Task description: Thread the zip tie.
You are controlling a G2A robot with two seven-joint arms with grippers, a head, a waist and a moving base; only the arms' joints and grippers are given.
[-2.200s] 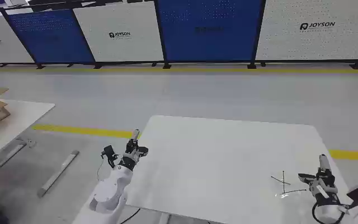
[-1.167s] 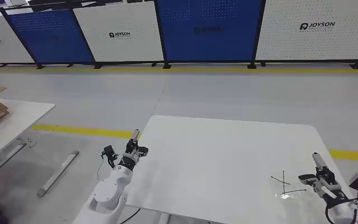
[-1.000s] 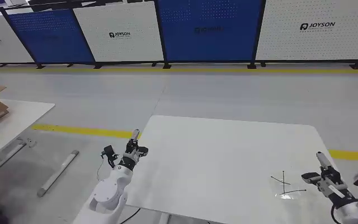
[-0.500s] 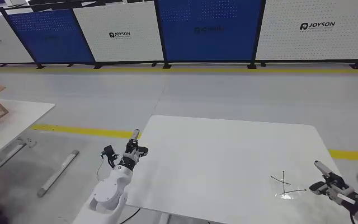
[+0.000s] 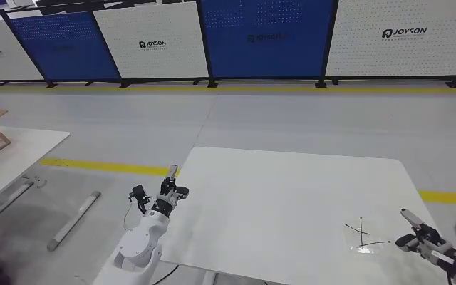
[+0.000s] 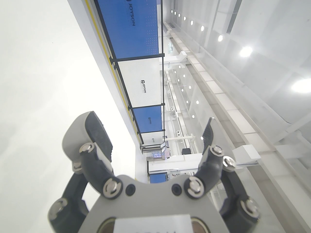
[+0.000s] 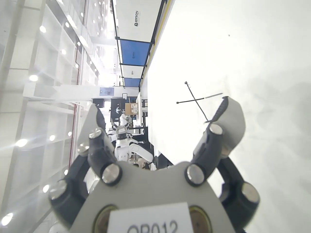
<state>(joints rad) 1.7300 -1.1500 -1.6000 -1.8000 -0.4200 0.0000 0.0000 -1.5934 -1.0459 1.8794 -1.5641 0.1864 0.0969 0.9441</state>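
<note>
The right gripper (image 7: 160, 109) is spread wide above the white table (image 7: 243, 37), with nothing between its fingers. Counting the way the fingers point as twelve o'clock, three black zip ties (image 7: 195, 100) lie crossed or touching on the table at about one o'clock. One end runs behind a fingertip.

This is a large industrial hall, a robot test floor rather than a home or an office. Perforated partition panels, blue (image 5: 267, 39) and white (image 5: 153, 43), stand in a row on black feet along a smooth grey floor (image 5: 285, 117) marked with yellow lane lines (image 5: 107, 167). A plain white worktable (image 5: 285, 206) stands in the open, with another table (image 5: 28, 146) off to one side. Rows of round ceiling lights (image 6: 245, 51) run high overhead. Far down the hall another white robot (image 7: 122, 146) stands near cardboard boxes (image 7: 131, 107).
</note>
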